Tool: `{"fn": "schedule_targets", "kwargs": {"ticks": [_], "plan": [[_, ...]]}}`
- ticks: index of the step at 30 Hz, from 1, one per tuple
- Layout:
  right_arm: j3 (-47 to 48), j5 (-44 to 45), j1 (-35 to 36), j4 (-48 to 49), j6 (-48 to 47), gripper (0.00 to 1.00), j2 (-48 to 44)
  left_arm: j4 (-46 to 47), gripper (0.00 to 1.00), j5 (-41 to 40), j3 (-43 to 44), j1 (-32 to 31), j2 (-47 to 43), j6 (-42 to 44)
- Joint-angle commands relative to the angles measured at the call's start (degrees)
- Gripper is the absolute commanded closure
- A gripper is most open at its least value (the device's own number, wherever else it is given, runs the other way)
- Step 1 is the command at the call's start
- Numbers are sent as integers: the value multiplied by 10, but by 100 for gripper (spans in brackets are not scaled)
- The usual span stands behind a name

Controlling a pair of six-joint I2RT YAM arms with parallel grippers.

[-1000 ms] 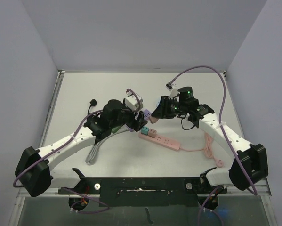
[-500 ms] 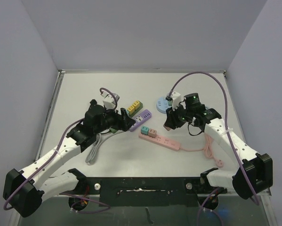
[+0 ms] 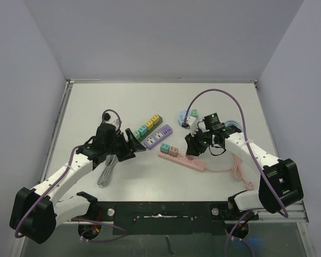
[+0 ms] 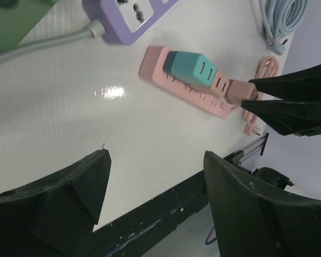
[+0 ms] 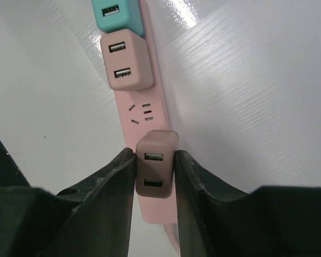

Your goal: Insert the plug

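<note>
While the right gripper (image 5: pixel 154 156) pinches the brown plug (image 5: pixel 156 172) from both sides, that plug sits directly over the pink power strip (image 5: pixel 148 115), square to its length and just above its top face. Judging by this, the task is close to its end: the plug is held above the strip, not yet pressed into a socket. What seems left is lining the plug up, lowering it and pushing it in, then letting go and lifting away.

The left gripper (image 4: pixel 155 158) holds nothing. Its jaws stand wide apart above the bare table (image 3: pixel 96 101), just beside the strip's near end, so it is not steadying the strip.

No box or bin is in view; the strip is the only holder here. A teal plug (image 5: pixel 114 12) fills its end socket, with a brown plug (image 5: pixel 125 59) right next to it. After that comes one bare socket (image 5: pixel 141 113), and then the brown plug in the gripper. Beyond the strip lie a purple power strip (image 3: pixel 157 136) with open sockets and a green power strip (image 3: pixel 148 126) carrying a row of coloured plugs, both apart from the work.
</note>
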Motion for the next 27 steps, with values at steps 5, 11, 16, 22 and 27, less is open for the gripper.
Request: {"fn": "schedule_targets", "kwargs": {"ticks": [5,11,16,22,27], "plan": [[-13,14,15,108,-9,79,2,4,32,33,-6,6,1,-35],[-13,25,18,124,-11,80,8,8,32,26,-21,6,7,-36],[-15,3,23,120,-12,80,4,17,34,25,-29,6,12,-36],[-14,-33,23,99,-12,80,-21,20,37,24,-33,7,10,-35],[-22,-55,25,109,-10,80,-14,21,37,21,-35,7,13,-31]]}}
